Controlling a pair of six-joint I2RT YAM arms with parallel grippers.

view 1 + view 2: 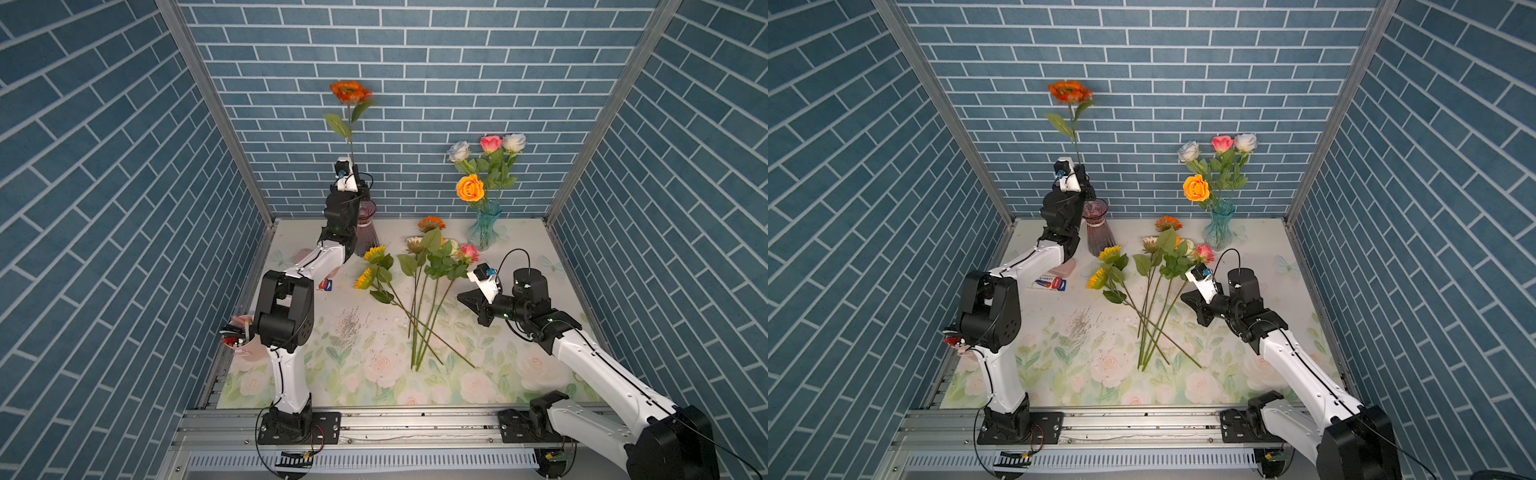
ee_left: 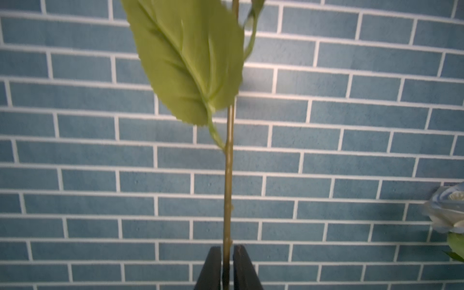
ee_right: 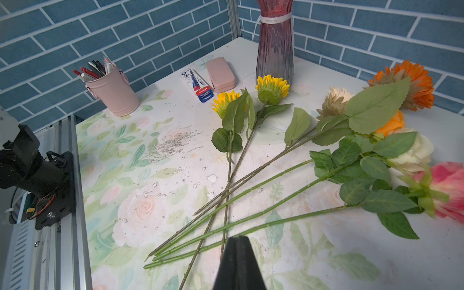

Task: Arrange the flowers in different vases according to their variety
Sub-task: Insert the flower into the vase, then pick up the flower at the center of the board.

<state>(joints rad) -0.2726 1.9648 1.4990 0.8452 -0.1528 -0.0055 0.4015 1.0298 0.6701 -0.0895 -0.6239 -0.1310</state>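
An orange sunflower (image 1: 349, 91) stands upright over the plum vase (image 1: 365, 232). Its stem (image 2: 228, 188) runs between the jaws of my left gripper (image 2: 227, 248), which stand a sliver apart from it on both sides. The aqua vase (image 1: 484, 228) holds an orange rose (image 1: 470, 188) and pink, white and pale blue roses. Loose flowers lie crossed on the table: yellow sunflowers (image 3: 272, 89), an orange one (image 3: 411, 85), a cream one (image 3: 335, 100), a white rose (image 3: 414, 150) and a pink rose (image 3: 449, 188). My right gripper (image 3: 238, 237) hovers shut and empty just right of their stems.
A pink pen cup (image 3: 113, 93) stands at the table's left edge. A pink case (image 3: 221, 74) and a small blue-red box (image 3: 199, 86) lie near the plum vase. Brick walls close three sides, and a metal rail (image 1: 415, 424) runs along the front.
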